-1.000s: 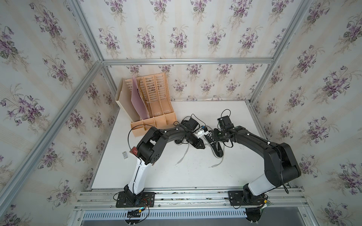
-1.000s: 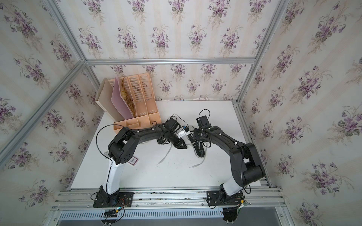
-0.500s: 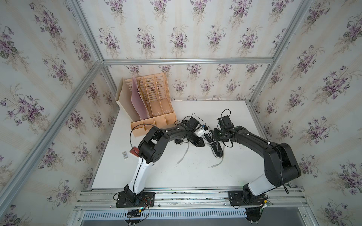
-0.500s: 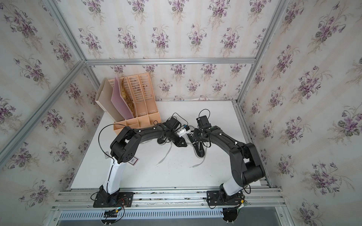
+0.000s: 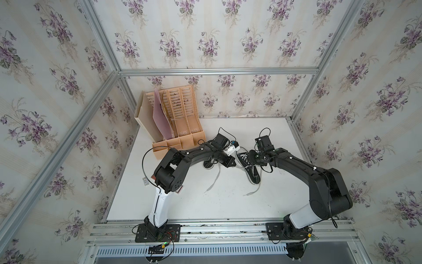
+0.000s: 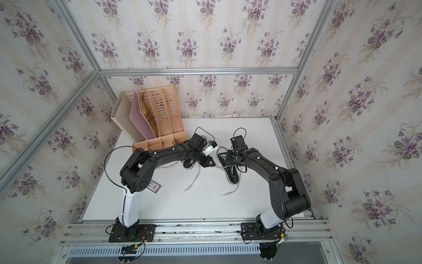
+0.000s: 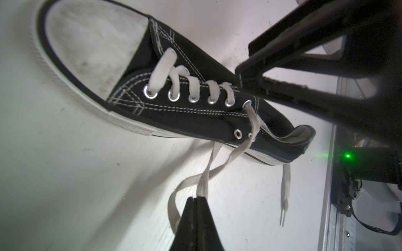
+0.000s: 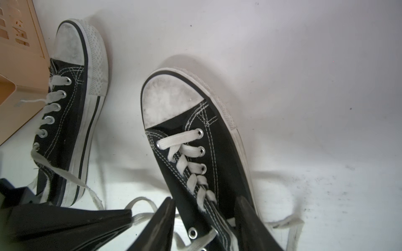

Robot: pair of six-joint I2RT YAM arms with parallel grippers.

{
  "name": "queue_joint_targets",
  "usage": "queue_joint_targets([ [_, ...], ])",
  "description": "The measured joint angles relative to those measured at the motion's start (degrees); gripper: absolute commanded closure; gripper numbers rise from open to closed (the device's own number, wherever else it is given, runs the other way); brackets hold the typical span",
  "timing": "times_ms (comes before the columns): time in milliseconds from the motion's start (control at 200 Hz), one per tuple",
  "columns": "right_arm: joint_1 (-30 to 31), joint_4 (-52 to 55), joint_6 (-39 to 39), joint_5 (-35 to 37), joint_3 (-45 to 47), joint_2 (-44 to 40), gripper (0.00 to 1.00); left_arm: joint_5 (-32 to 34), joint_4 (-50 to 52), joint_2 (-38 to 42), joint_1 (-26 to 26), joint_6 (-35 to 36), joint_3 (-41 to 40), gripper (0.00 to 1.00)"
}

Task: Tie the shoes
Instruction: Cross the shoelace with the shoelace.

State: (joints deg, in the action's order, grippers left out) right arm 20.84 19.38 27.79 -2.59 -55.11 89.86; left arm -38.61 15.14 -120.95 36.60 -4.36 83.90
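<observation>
While left tool (image 7: pixel 198 198) pinches lace (image 7: pixel 203 183), arm (image 5: pixel 194 155) arched

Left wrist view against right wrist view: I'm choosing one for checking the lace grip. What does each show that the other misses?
Both wrist views show the left tool shut on a lace. Only the right wrist view shows the second shoe, the orange file rack and the gap of the open right tool. Both show the same shoe, untied, on the white table.
</observation>
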Motion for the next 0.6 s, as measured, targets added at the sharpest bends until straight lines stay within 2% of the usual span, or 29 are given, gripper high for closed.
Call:
queue_joint_targets([
  [205, 0.6, 0.1, -1.6, -1.1, -2.9, 4.1, 0.47, -1.2, -2.5, 1.1, -0.6, -2.1, -1.7, 1.00],
  [355, 1.4, 0.2, -2.3, -1.1, -5.3, 8.6, 0.54, -1.7, -3.5, 1.4, -1.2, -2.6, -2.4, 1.00],
  [470, 1.3, 0.9, -2.2, 0.0, -6.3, 11.1, 0.66, -1.9, -3.8, 1.5, -1.3, -3.3, -2.6, 1.00],
  [544, 1.3, 1.4, -2.0, 0.3, -7.0, 11.5, 0.80, -1.9, -3.8, 1.8, -1.3, -3.7, -2.7, 1.00],
  [599, 1.5, 1.8, -1.9, 0.6, -7.4, 11.4, 0.94, -1.9, -4.1, 2.2, -1.3, -3.8, -2.8, 1.00],
])
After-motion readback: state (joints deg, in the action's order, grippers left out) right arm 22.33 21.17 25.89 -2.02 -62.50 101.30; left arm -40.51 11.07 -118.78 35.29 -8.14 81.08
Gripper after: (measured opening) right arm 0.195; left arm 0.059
